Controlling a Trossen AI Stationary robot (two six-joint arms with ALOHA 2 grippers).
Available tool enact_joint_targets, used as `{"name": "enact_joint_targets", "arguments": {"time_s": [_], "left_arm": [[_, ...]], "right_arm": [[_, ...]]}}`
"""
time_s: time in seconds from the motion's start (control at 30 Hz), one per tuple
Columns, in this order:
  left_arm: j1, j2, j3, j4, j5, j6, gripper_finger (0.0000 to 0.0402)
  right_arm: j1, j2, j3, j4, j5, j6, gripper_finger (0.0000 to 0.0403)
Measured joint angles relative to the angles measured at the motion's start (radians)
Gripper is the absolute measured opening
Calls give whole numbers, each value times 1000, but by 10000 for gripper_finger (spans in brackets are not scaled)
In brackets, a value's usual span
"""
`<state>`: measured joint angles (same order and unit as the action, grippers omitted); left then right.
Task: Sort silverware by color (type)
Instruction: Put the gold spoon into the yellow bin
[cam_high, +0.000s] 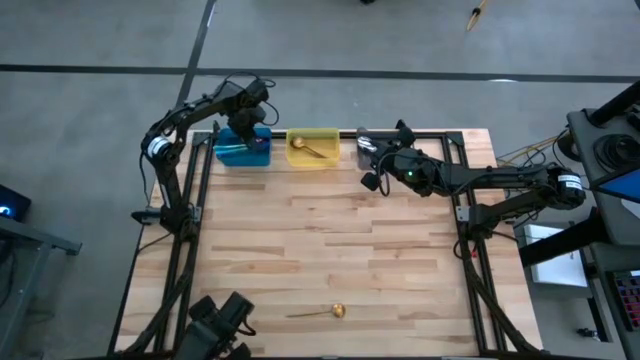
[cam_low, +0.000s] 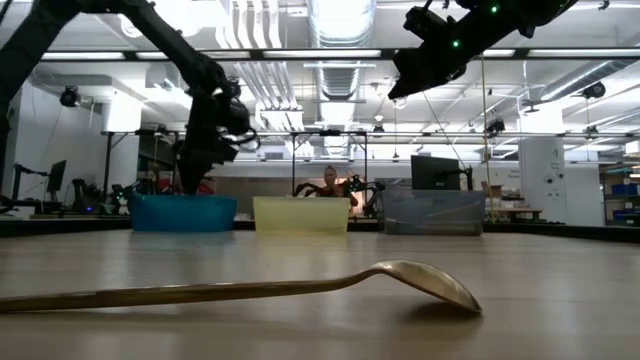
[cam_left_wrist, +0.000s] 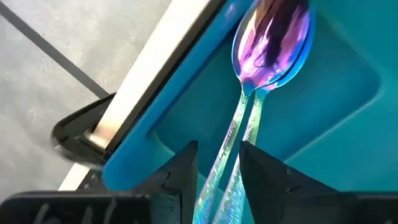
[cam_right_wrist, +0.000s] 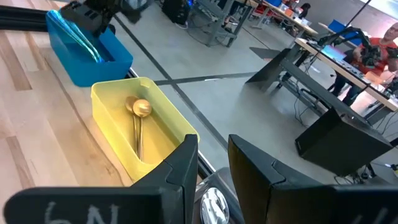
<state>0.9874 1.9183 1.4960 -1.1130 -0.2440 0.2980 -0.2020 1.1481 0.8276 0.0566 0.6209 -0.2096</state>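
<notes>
Two iridescent purple-blue spoons (cam_left_wrist: 270, 43) lie side by side in the blue bin (cam_high: 243, 150), bowls on its floor. My left gripper (cam_left_wrist: 219, 165) is open above that bin and points down, with the teal handles running up between its fingers. Two gold spoons lie in the yellow bin (cam_high: 311, 148). Another gold spoon (cam_high: 320, 312) lies on the table near its front edge, bowl down. My right gripper (cam_right_wrist: 213, 155) hovers only slightly open over the gray bin (cam_low: 433, 212), where a silver spoon bowl (cam_right_wrist: 214, 202) shows. My left gripper has its two fingers (cam_left_wrist: 183, 171) on either side of the spoons' teal handles (cam_left_wrist: 233, 140), coming from above. Whether a finger touches the handles I cannot tell. The spoon bowls rest inside the blue bin.
The three bins stand in a row along the table's far edge. The wooden table (cam_high: 330, 240) has a black frame rail on each side. A person (cam_low: 330, 185) sits in the room beyond the table.
</notes>
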Motion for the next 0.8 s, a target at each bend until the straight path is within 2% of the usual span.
{"name": "enact_joint_targets", "arguments": {"time_s": [0.1, 0.3, 0.4, 0.6, 0.8], "left_arm": [[-15, -57, 0, 4, 40, -62, 98], [-96, -205, -52, 107, 281, -177, 98], [-178, -292, -117, 187, 307, -231, 98], [-412, -479, -320, 374, 306, -371, 98], [-736, -625, -559, 624, 299, -540, 98]], "right_arm": [[0, 0, 0, 0, 0, 0, 79], [0, 0, 0, 1, 0, 15, 79], [0, 0, 0, 1, 0, 16, 79], [0, 0, 0, 2, 0, 19, 79], [1, 0, 0, 2, 0, 55, 79]]}}
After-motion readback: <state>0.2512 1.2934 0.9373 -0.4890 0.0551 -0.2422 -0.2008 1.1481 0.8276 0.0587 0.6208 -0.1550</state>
